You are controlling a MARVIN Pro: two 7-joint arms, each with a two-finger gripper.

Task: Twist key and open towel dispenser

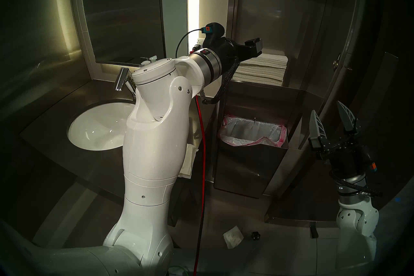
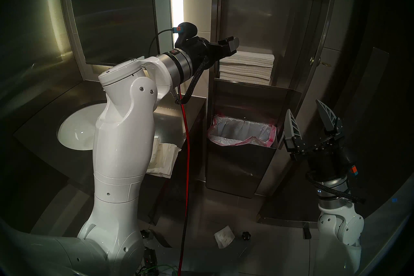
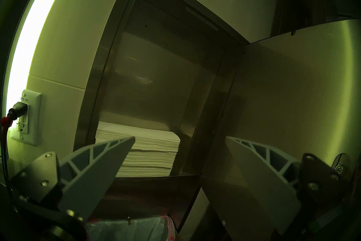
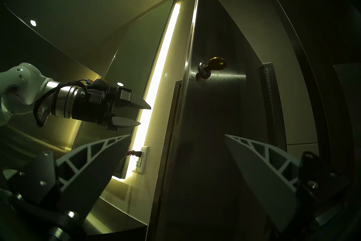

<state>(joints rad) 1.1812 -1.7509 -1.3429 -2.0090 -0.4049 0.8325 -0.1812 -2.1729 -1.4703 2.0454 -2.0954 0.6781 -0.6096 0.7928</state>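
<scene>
Steel fills the wall ahead: the towel dispenser (image 1: 277, 11) stands with its door (image 4: 214, 117) swung wide to the right, so the inside is bare to view. A stack of white folded towels (image 1: 262, 69) sits in the upper compartment, and below it the bin (image 1: 253, 134) shows its pink-rimmed bag liner. The key (image 4: 215, 63), brass-coloured in the right wrist view, sticks out of the round lock (image 4: 204, 70) near the free edge of the open door, well apart from both grippers.

The left gripper (image 4: 143, 115) reaches roughly level toward the cabinet opening, just in front of the towel stack, its fingers spread apart and holding nothing. In its own wrist view the towels lie between and beyond the two fingertips (image 3: 125, 140), not touched. The right gripper (image 1: 329, 123) hangs lower at the right, pointing upward beside the open door, its fingers likewise apart and empty.

At left are the white sink (image 1: 98, 127), the faucet (image 1: 121, 78) and the mirror (image 1: 121, 11). A white wall outlet (image 3: 27, 117) carries a plugged-in cord.
</scene>
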